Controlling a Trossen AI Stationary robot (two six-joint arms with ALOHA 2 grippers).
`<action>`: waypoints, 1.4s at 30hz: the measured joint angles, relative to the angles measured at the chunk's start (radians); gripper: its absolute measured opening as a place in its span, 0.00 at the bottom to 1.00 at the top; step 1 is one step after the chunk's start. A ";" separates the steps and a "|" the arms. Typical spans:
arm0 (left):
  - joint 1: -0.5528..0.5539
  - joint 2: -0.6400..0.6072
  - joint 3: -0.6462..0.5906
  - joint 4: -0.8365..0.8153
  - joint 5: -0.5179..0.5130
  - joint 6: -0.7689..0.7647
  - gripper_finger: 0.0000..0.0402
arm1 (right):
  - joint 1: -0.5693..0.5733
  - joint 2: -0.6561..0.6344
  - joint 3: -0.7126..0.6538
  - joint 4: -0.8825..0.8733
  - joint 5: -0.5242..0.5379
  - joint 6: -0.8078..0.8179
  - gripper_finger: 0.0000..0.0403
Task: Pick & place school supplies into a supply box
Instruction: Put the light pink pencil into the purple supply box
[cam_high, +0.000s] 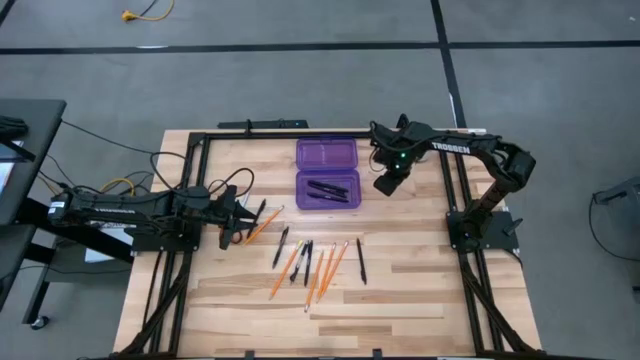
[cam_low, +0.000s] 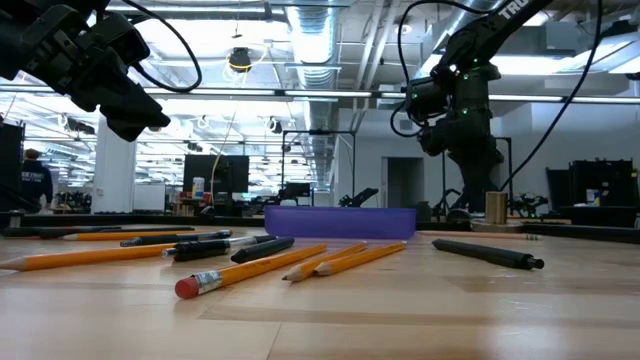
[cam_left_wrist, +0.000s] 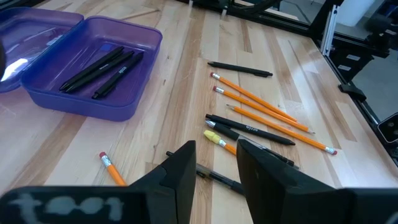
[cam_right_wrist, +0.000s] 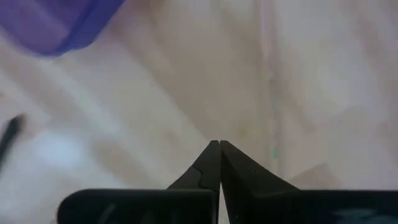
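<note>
Left gripper (cam_high: 243, 222) over the table's left side, pens already in the supply box (cam_high: 327, 173)

Its fingers (cam_left_wrist: 180, 177) stand apart, seemingly empty; orange pencils (cam_high: 325, 268) and black pens (cam_high: 306, 256) lie mid-table; right gripper (cam_high: 385, 183), fingers pressed together, hangs beside the box

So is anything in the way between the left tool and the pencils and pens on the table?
Nothing visible. The left tool hangs part open above a black pen and a pencil, with the other loose pencils and pens just ahead.
</note>
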 joint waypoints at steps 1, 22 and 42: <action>0.000 0.000 0.000 0.000 0.000 0.000 0.26 | 0.000 0.000 0.000 0.013 0.028 0.000 0.01; 0.000 0.000 0.000 0.000 0.001 0.000 0.26 | -0.055 0.194 -0.019 0.092 0.156 -0.085 0.38; 0.000 0.000 0.000 -0.001 0.001 -0.004 0.26 | -0.065 0.238 -0.020 0.101 0.146 -0.058 0.03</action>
